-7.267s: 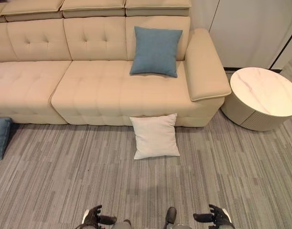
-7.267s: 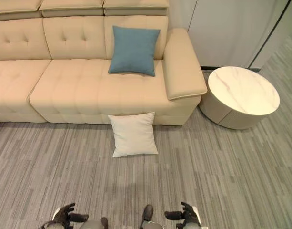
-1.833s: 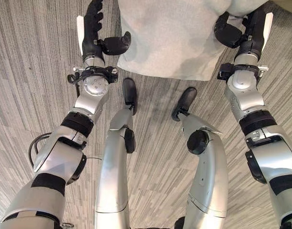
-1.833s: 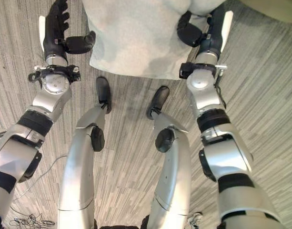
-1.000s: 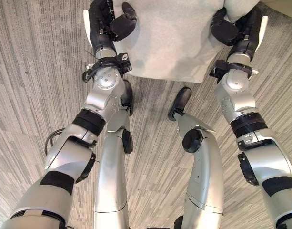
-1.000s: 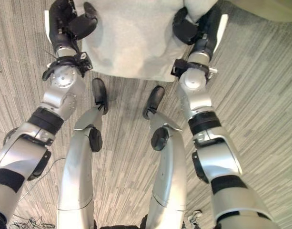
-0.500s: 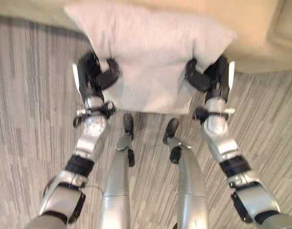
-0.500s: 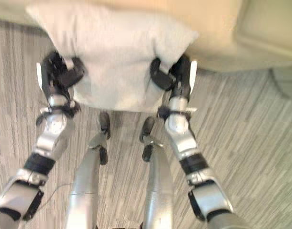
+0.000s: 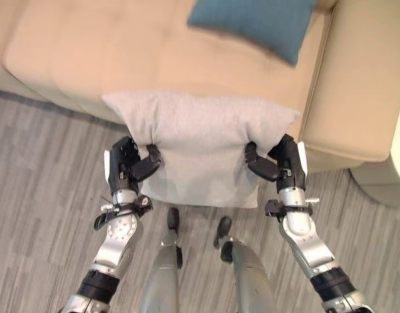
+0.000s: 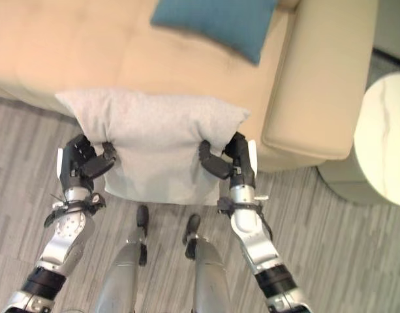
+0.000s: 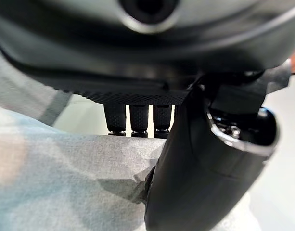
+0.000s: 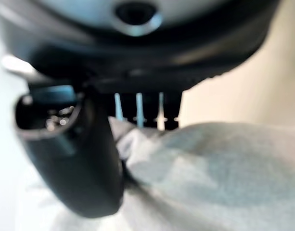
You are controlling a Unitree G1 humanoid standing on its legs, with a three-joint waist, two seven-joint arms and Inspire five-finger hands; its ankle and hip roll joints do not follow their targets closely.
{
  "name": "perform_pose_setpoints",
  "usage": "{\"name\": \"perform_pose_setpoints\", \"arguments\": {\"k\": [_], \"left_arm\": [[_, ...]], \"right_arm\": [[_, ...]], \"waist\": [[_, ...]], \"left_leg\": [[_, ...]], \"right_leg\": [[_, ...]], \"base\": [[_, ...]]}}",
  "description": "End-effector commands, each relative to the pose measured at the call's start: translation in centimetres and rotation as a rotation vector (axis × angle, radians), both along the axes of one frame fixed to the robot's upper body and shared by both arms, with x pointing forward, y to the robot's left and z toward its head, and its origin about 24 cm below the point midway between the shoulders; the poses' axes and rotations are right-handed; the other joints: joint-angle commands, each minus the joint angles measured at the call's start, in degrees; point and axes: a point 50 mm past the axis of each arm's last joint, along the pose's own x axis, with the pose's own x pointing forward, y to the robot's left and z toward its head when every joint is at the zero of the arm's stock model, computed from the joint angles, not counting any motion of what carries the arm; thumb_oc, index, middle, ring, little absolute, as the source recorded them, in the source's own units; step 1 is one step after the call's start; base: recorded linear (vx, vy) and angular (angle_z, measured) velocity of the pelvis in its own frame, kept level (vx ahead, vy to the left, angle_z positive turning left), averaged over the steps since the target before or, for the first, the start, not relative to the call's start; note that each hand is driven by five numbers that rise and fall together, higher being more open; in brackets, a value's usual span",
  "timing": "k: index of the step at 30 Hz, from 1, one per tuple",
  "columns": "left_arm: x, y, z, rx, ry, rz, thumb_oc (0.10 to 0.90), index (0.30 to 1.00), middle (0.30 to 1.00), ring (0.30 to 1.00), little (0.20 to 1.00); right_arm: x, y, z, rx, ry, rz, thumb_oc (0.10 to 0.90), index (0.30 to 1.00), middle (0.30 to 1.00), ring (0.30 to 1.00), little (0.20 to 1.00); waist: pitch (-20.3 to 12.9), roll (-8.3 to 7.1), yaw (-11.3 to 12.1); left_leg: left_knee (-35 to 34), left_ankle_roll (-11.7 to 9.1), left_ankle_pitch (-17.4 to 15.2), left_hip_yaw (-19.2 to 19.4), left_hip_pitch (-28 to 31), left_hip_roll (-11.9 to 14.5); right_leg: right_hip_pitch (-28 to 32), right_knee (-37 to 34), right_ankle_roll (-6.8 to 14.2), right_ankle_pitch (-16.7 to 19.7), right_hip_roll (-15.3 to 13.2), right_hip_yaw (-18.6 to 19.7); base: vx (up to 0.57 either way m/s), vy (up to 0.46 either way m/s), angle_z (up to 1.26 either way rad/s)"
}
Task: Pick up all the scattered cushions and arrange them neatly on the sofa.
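Ahead of both robot hands I see the beige sofa (image 9: 121, 59), its tufted seat smooth and leathery, with a broad padded armrest beyond my right robot hand. Right of that arm sits a round pale marble-look side surface (image 10: 385, 140). The striped grey carpet (image 9: 36, 189) lies beneath. I hold a square, soft woven off-white cushion (image 9: 203, 150) between the hands, clear of the floor: left robot hand (image 9: 124, 168) and right robot hand (image 9: 286, 166) each pinch a side edge, thumb over fabric. A teal cushion (image 9: 258, 23) rests farther ahead on the seat.
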Motion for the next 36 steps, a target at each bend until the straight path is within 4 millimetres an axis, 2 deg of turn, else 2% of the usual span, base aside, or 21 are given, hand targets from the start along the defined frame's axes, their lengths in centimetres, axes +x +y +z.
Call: {"name": "perform_pose_setpoints", "arguments": {"k": [1,3,8,11,13,14,15,17,19,20,21,22,23,25,26,27,29,30,32,35,36], "left_arm": [[-0.6,-3.5,5.0,0.050,-0.320,-0.213,0.400,0.300,0.300,0.300,0.300],[-1.2,-3.1,3.7,0.009,-0.266,-0.197,0.400,0.300,0.300,0.300,0.300],[-1.8,-3.0,2.5,-0.011,-0.213,-0.202,0.400,0.300,0.300,0.300,0.300],[-2.2,-3.5,1.2,-0.031,-0.152,-0.235,0.400,0.300,0.300,0.300,0.300],[-2.2,-4.0,1.0,-0.038,-0.143,-0.257,0.400,0.300,0.300,0.300,0.300],[-2.0,-4.2,1.0,-0.048,-0.143,-0.270,0.400,0.300,0.300,0.300,0.300],[-2.0,-4.2,1.0,-0.048,-0.143,-0.270,0.400,0.300,0.300,0.300,0.300],[-1.9,-4.5,1.0,-0.050,-0.140,-0.285,0.400,0.300,0.300,0.300,0.300],[-1.9,-4.5,0.8,-0.046,-0.125,-0.285,0.400,0.300,0.300,0.300,0.300],[-2.1,-4.7,0.9,-0.042,-0.125,-0.306,0.400,0.300,0.300,0.300,0.300],[-2.1,-4.7,0.9,-0.041,-0.125,-0.306,0.400,0.300,0.300,0.300,0.300],[-2.2,-4.8,0.9,-0.030,-0.120,-0.317,0.400,0.300,0.300,0.300,0.300],[-2.2,-4.8,1.0,-0.029,-0.122,-0.318,0.400,0.300,0.300,0.300,0.300],[-2.1,-4.9,0.9,-0.011,-0.117,-0.319,0.400,0.300,0.300,0.300,0.300],[-2.0,-4.9,0.9,-0.003,-0.116,-0.321,0.400,0.300,0.300,0.300,0.300],[-1.8,-5.0,1.0,0.002,-0.119,-0.318,0.400,0.300,0.300,0.300,0.300],[-1.7,-5.0,1.1,0.004,-0.127,-0.313,0.400,0.300,0.300,0.300,0.300],[-1.6,-5.1,1.0,0.005,-0.127,-0.315,0.400,0.300,0.300,0.300,0.300],[-1.4,-5.0,0.8,-0.010,-0.118,-0.311,0.400,0.300,0.300,0.300,0.300],[-1.6,-4.8,0.4,-0.009,-0.100,-0.312,0.400,0.300,0.300,0.300,0.300],[-1.9,-4.9,0.1,-0.035,-0.090,-0.324,0.400,0.300,0.300,0.300,0.300]], "right_arm": [[-1.7,3.3,4.7,0.007,-0.280,0.217,0.400,0.300,0.300,0.300,0.300],[-2.1,2.8,3.6,-0.009,-0.231,0.199,0.400,0.300,0.300,0.300,0.300],[-2.5,2.2,2.8,-0.024,-0.196,0.177,0.400,0.300,0.300,0.300,0.300],[-2.8,1.6,2.4,-0.036,-0.176,0.147,0.400,0.300,0.300,0.300,0.300],[-2.7,1.2,2.7,-0.038,-0.194,0.123,0.400,0.300,0.300,0.300,0.300],[-2.6,1.1,2.9,-0.028,-0.200,0.110,0.400,0.300,0.300,0.300,0.300],[-2.6,1.1,2.9,-0.028,-0.200,0.110,0.400,0.300,0.300,0.300,0.300],[-2.5,1.1,2.9,-0.020,-0.193,0.105,0.400,0.300,0.300,0.300,0.300],[-2.2,1.6,2.4,-0.010,-0.164,0.121,0.400,0.300,0.300,0.300,0.300],[-2.1,1.7,2.0,-0.015,-0.142,0.127,0.400,0.300,0.300,0.300,0.300],[-2.1,1.7,2.0,-0.015,-0.141,0.127,0.400,0.300,0.300,0.300,0.300],[-2.1,2.0,1.9,-0.015,-0.134,0.134,0.400,0.300,0.300,0.300,0.300],[-2.1,2.0,1.9,-0.015,-0.135,0.133,0.400,0.300,0.300,0.300,0.300],[-2.0,2.3,2.0,0.000,-0.136,0.145,0.400,0.300,0.300,0.300,0.300],[-2.0,2.3,2.0,0.005,-0.139,0.146,0.400,0.300,0.300,0.300,0.300],[-2.0,2.4,2.2,0.010,-0.150,0.149,0.400,0.300,0.300,0.300,0.300],[-2.1,2.2,2.2,0.010,-0.151,0.144,0.400,0.300,0.300,0.300,0.300],[-2.2,1.6,2.1,0.006,-0.143,0.125,0.400,0.300,0.300,0.300,0.300],[-2.2,0.8,1.6,0.013,-0.124,0.098,0.400,0.300,0.300,0.300,0.300],[-2.5,0.3,1.3,0.022,-0.111,0.089,0.400,0.300,0.300,0.300,0.300],[-2.9,-0.4,0.8,0.032,-0.091,0.071,0.400,0.300,0.300,0.300,0.300]], "waist": [[-10.4,0.33,0.2],[-12.4,0.41,0.6],[-13.7,0.34,0.8],[-14.0,-0.16,1.3],[-14.0,-0.48,0.6],[-14.9,-0.31,-0.3],[-14.9,-0.31,-0.3],[-15.5,-0.26,-0.6],[-16.5,-0.40,0.7],[-16.3,-0.67,1.4],[-16.3,-0.74,1.4],[-16.2,-0.60,1.3],[-15.9,-0.59,1.4],[-15.1,-0.79,1.0],[-14.8,-0.83,0.6],[-14.4,-0.77,0.1],[-14.2,-0.63,-0.5],[-14.0,-0.84,-1.6],[-13.8,-1.55,-2.8],[-14.0,-2.15,-3.0],[-14.5,-2.40,-3.3]], "left_leg": [[-2.3,-1.2,-2.9,0.0,4.4,-0.2],[-4.6,-1.7,-2.3,0.2,8.2,-0.1],[-5.4,-2.1,-1.9,0.1,9.9,-0.2],[-3.5,-2.4,-2.6,1.0,9.6,-0.4],[-1.2,-1.8,-3.4,5.4,8.5,0.4],[-0.5,-0.7,-4.2,12.0,8.8,2.1],[-0.5,-0.7,-4.2,12.0,8.8,2.1],[1.1,-0.9,-5.3,15.3,8.5,3.1],[-0.8,-0.2,-6.4,14.9,9.6,2.6],[-1.8,0.9,-7.3,13.4,10.8,1.0],[-1.8,1.0,-7.3,13.4,10.8,0.8],[-3.4,2.5,-8.3,12.8,13.3,-0.6],[-3.4,3.1,-7.1,13.6,12.7,-0.7],[-4.0,4.1,-7.5,12.5,13.9,-1.8],[-4.2,4.3,-7.7,11.8,14.2,-1.9],[-4.0,4.5,-7.7,10.6,14.1,-2.1],[-4.5,4.4,-7.6,8.7,14.6,-2.9],[-5.1,4.3,-7.5,5.5,15.1,-4.3],[-4.7,4.2,-8.0,1.5,15.6,-6.2],[-3.6,3.9,-9.6,0.0,16.1,-7.5],[0.8,2.5,-11.5,0.6,15.1,-8.2]], "right_leg": [[9.3,-12.3,3.6,0.9,2.6,-0.3],[14.0,-15.3,3.5,0.6,3.7,-1.1],[17.3,-17.6,3.4,0.7,4.3,-2.2],[20.2,-19.0,3.4,0.5,3.7,-4.8],[20.5,-19.0,3.4,0.5,2.6,-7.3],[20.8,-19.1,3.6,0.8,1.8,-9.7],[20.8,-19.1,3.6,0.8,1.8,-9.7],[22.2,-19.4,4.0,-0.2,1.4,-10.6],[22.6,-18.4,4.9,0.1,0.7,-11.0],[21.7,-14.1,5.7,0.0,-1.0,-10.6],[21.6,-13.7,5.8,-0.2,-1.3,-10.6],[19.7,-6.4,7.1,0.0,-3.8,-9.3],[19.2,-6.2,6.7,0.9,-4.2,-10.1],[16.9,-0.3,7.4,2.4,-6.0,-7.2],[15.7,1.5,7.8,2.4,-5.5,-4.9],[13.4,2.3,7.3,1.9,-3.1,-0.2],[11.2,1.0,6.6,-0.1,1.4,6.4],[9.9,-3.3,5.9,0.2,4.8,11.8],[8.2,-8.0,5.8,2.9,7.7,17.1],[11.5,-12.7,5.3,4.3,7.2,16.3],[14.3,-15.7,4.5,4.7,6.8,15.3]], "base": [[0.15,-0.064,-0.02],[0.15,-0.066,0.12],[0.08,-0.022,0.26],[0.02,0.022,0.43],[-0.01,0.072,0.72],[0.03,0.087,1.21],[0.14,0.082,1.23],[0.18,0.128,0.58],[0.18,0.305,0.52],[0.12,0.259,0.25],[0.18,0.390,0.11],[0.03,0.237,0.14],[0.07,0.321,0.15],[0.02,0.159,0.23],[0.02,0.107,0.30],[0.03,0.093,0.31],[0.08,0.062,0.66],[0.15,0.001,0.80],[0.21,-0.070,0.99],[0.21,-0.089,1.48],[0.25,-0.140,0.93]]}}
